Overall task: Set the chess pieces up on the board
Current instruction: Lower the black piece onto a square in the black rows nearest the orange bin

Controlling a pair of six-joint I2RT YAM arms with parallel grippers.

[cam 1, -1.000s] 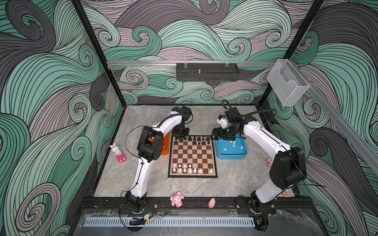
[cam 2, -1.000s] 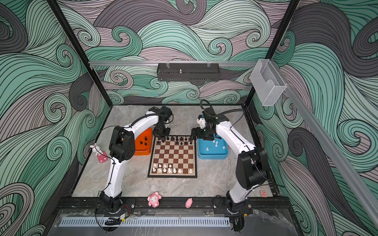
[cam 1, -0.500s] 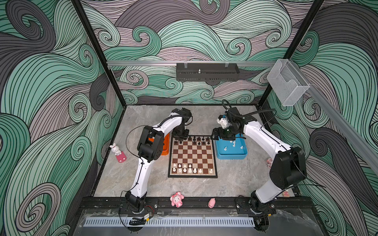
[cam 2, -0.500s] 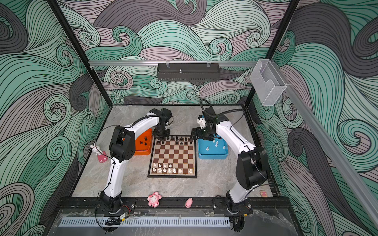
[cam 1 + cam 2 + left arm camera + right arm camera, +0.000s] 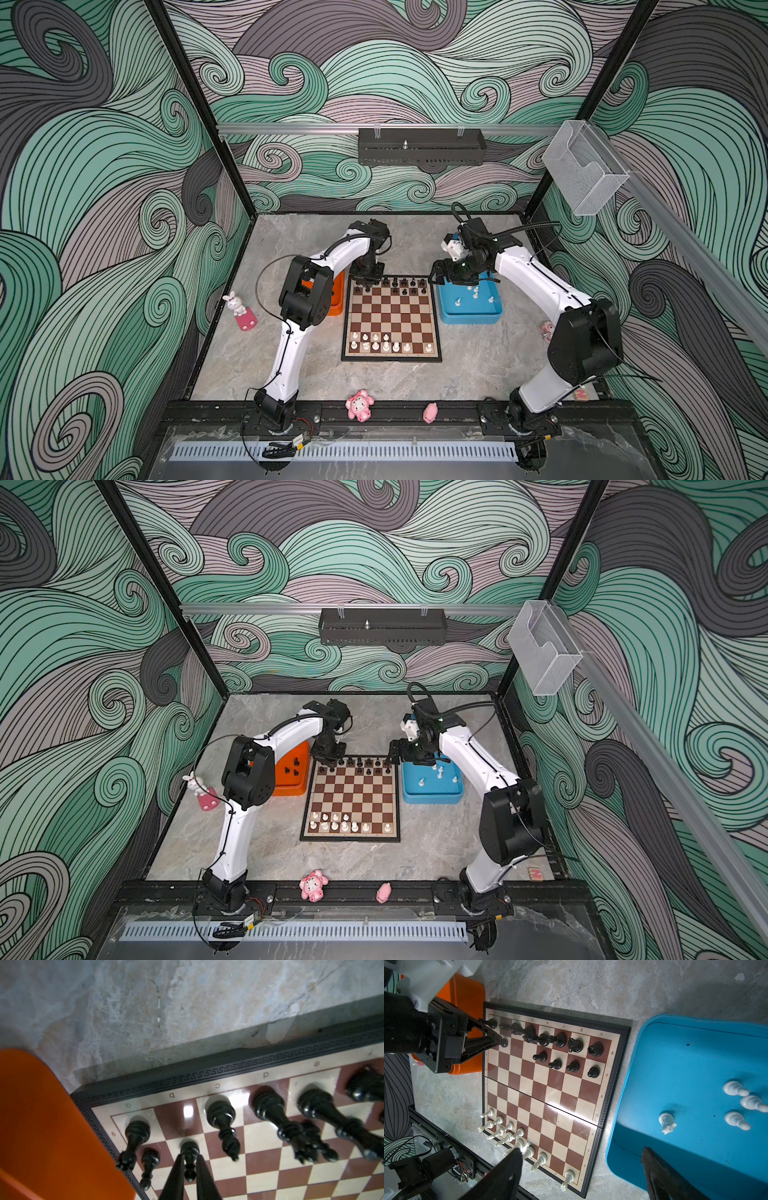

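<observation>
Pinching a black pawn (image 5: 189, 1148) in the left gripper (image 5: 190, 1160), narrowed almost to touching, with one finger (image 5: 176, 1178) at the pawn's 9 o'clock and its mate at 3. Standing upright there, long axis vertical, on the second-rank square near the 11 o'clock corner of the board (image 5: 390, 318). Hard to say from the wrist view whether seated on the square or just above it.

Crowded at 9 o'clock by a neighbour pawn (image 5: 150, 1157), just beside the finger. Bare at 12 o'clock, with a rook (image 5: 136, 1132) at 10 and a bishop (image 5: 222, 1118) at 2.

Judged to be the placing step. Calls for a small parting of the fingers and a straight lift, to avoid knocking the neighbour with a wide spread toward 9 o'clock. Nearer by far on the left; well apart on the right.

Holding nothing in the right gripper (image 5: 581, 1149), spread wide, poised by the board's 1 o'clock corner at the rim of the blue tray (image 5: 469, 319). Lying in that tray, at 3 o'clock of the board, five white pieces (image 5: 735, 1088). Sitting in the orange tray (image 5: 282, 785) at 9 o'clock, a few black ones (image 5: 295, 766). Far from finished, judging by the gaps in both camps' rows.
</observation>
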